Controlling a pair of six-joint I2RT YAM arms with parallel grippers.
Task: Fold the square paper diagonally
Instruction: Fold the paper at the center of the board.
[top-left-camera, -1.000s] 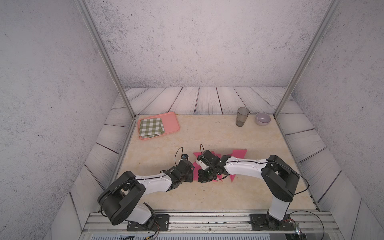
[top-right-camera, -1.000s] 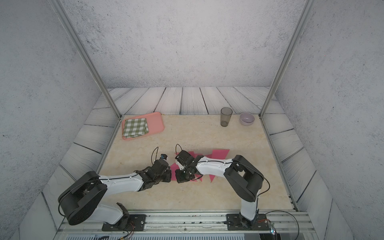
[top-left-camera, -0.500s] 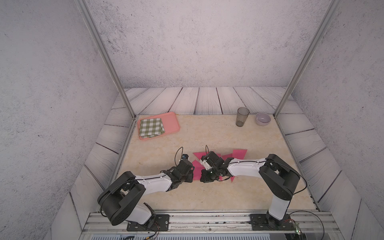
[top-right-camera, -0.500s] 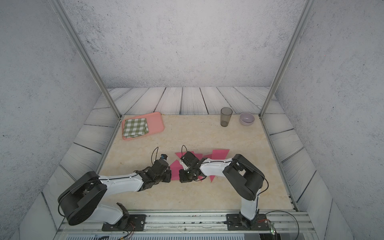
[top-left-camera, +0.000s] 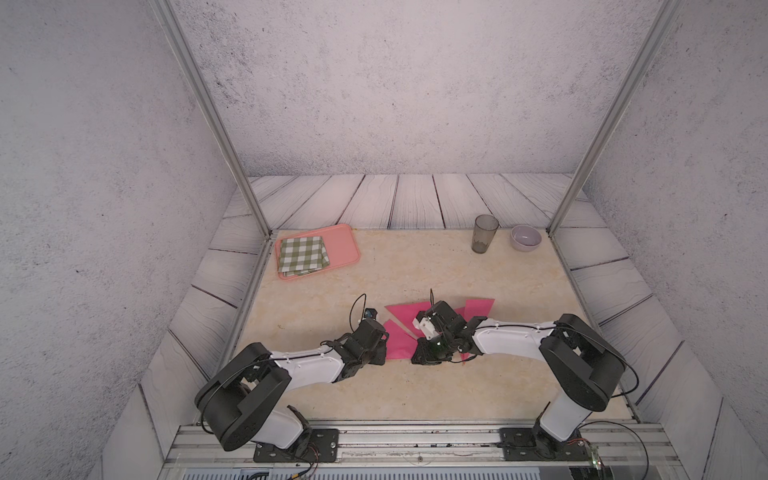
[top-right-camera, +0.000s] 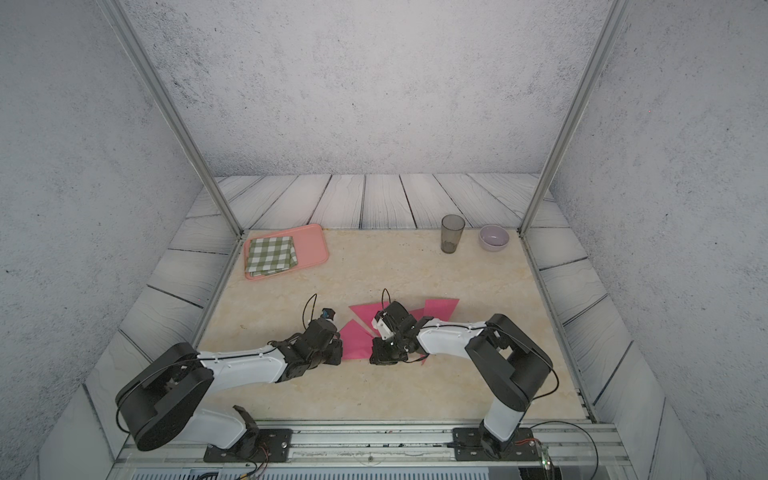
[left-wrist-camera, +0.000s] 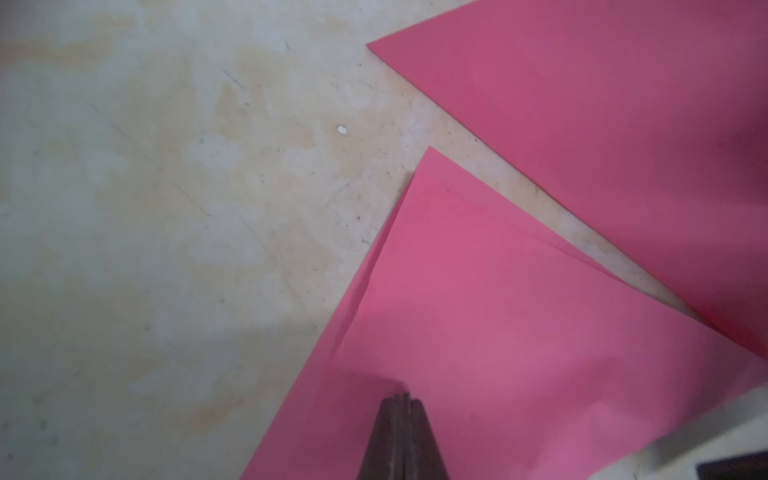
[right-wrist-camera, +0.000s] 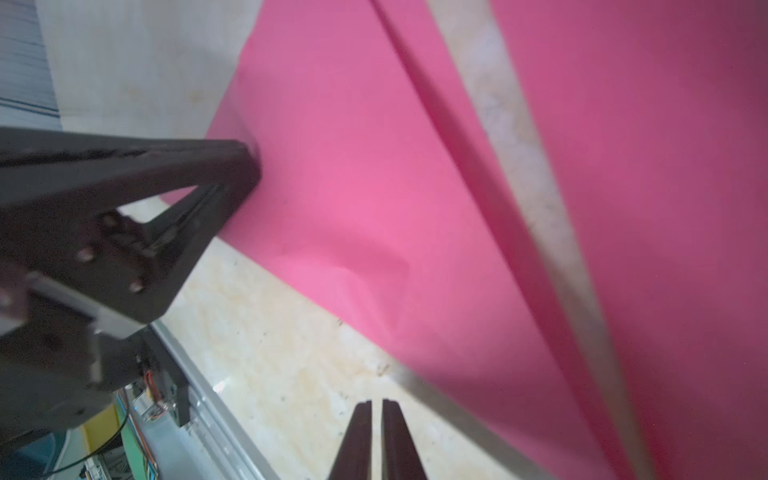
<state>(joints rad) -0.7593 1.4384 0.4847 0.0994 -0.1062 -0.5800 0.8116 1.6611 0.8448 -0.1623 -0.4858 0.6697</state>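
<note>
Smooth, matt pink paper (left-wrist-camera: 498, 332). Soft checked cloth (top-left-camera: 302, 255) on a smooth plastic tray (top-left-camera: 343, 245). Hard, smooth, stone-like table (top-left-camera: 415, 266).

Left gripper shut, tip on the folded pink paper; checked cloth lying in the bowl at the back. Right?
No: the checked cloth lies on the pink tray, not in the bowl, as both top views show. The left gripper is shut, tip on the folded pink paper.
</note>
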